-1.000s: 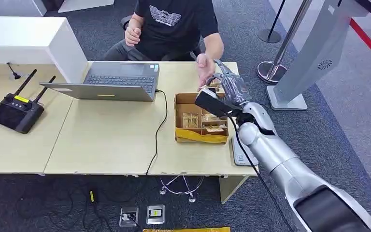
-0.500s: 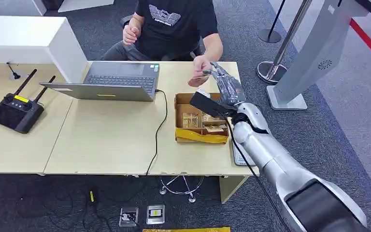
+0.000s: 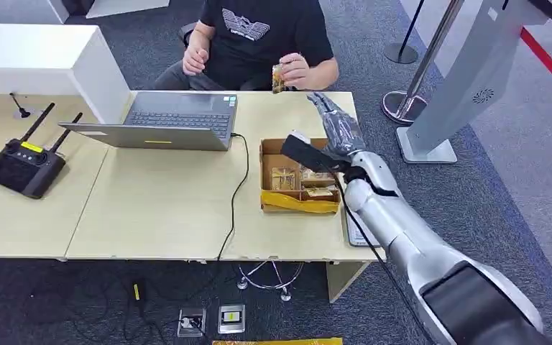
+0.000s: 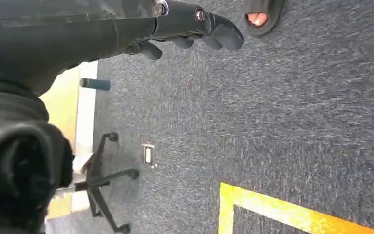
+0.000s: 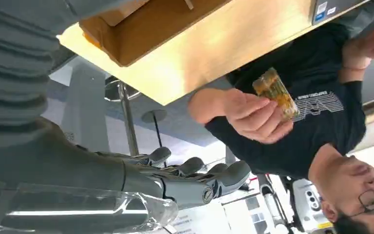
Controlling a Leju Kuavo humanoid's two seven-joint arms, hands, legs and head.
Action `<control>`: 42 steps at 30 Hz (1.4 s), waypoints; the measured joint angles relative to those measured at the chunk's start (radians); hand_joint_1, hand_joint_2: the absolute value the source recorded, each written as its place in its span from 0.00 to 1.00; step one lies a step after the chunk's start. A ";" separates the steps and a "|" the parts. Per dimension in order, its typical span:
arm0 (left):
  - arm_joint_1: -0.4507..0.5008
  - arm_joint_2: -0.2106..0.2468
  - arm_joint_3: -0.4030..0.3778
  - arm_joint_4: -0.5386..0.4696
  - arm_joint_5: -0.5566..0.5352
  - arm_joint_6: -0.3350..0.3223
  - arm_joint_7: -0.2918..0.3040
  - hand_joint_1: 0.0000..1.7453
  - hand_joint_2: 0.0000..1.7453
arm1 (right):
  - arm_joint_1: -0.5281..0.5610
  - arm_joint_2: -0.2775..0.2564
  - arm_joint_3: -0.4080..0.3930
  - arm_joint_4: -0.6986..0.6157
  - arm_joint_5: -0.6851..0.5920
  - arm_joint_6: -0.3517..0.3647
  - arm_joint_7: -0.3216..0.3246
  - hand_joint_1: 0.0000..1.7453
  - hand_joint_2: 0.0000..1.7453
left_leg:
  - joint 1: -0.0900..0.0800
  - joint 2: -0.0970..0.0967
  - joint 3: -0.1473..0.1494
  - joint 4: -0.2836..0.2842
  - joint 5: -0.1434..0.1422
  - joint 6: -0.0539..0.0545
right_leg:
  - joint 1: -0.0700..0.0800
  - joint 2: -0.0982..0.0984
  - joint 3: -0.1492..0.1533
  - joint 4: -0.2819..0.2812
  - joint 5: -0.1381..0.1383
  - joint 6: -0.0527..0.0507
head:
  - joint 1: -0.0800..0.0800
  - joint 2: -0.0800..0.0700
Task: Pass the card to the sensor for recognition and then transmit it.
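Since a moment ago the card (image 3: 278,77) went into the person's hand (image 3: 292,71), so the right hand (image 3: 334,126), fingers released and empty, should retreat slowly above the tabletop (image 3: 172,208).

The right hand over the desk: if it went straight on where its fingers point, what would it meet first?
Probably nothing on the desk. The right hand points past the far desk edge, beside the person's hand holding the card. Depth is unclear, but that forearm looks nearest to its line.

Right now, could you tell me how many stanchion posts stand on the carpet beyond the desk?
2: one far stanchion near the top edge, another stanchion beside the desk's corner. Others may be hidden.
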 joint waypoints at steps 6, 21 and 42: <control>0.006 -0.005 0.002 0.000 0.007 0.000 0.019 0.00 0.00 | 0.036 -0.084 -0.014 -0.110 -0.011 0.070 0.113 0.00 1.00 | 0.000 0.000 0.001 0.000 0.000 0.000 | 0.000 0.000 0.000 -0.001 0.000 0.000 | 0.000 0.000; 0.014 -0.016 0.003 0.000 0.041 0.000 0.052 0.00 0.00 | 0.268 -0.365 -0.100 -0.617 -0.015 0.159 0.349 0.00 1.00 | 0.000 0.002 0.001 0.001 -0.001 0.000 | 0.000 0.000 0.000 -0.001 0.000 0.000 | 0.000 0.000; 0.007 -0.032 0.010 0.000 0.031 0.000 0.059 0.00 0.00 | 0.560 -0.410 -0.070 -0.901 0.300 0.042 0.454 0.00 1.00 | 0.000 0.001 0.000 0.000 -0.001 0.000 | 0.000 0.001 0.000 -0.001 0.000 0.000 | 0.000 0.000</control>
